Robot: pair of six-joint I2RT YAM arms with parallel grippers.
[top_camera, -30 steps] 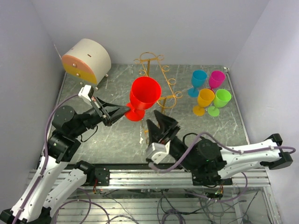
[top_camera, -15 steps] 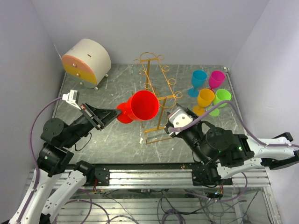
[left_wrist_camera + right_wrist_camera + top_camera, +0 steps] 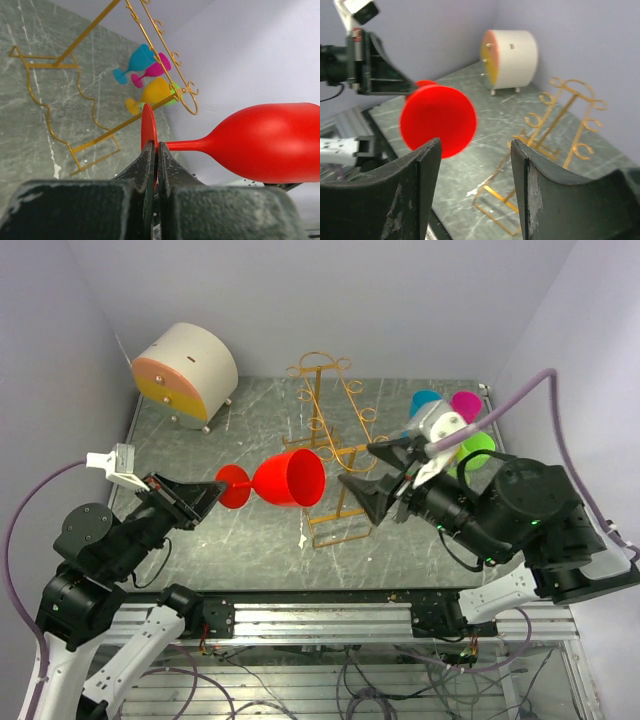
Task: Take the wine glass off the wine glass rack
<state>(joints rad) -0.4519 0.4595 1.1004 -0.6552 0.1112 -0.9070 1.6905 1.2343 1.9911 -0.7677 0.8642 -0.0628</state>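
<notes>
The red wine glass point(image 3: 288, 479) hangs on its side in the air, its mouth turned toward the wine glass rack point(image 3: 322, 406) and clear of the hooks. My left gripper point(image 3: 218, 492) is shut on the thin edge of the glass's round foot point(image 3: 148, 131), with the bowl point(image 3: 272, 142) stretching off to the right. The golden wire wine glass rack point(image 3: 88, 31) stands upright on the table behind it. My right gripper point(image 3: 356, 466) is open at the rack's right side and points left. Nothing sits between its fingers; the glass point(image 3: 438, 120) is seen beyond them.
A round white drum box point(image 3: 187, 368) with a yellow and pink face stands at the back left. Several coloured glasses point(image 3: 447, 448) stand at the back right, partly hidden by my right arm. Walls close in the table on three sides.
My left arm has drawn the red glass leftward, away from the rack, tipping it onto its side. My right arm has swung up to the rack's right side, jaws facing left.
</notes>
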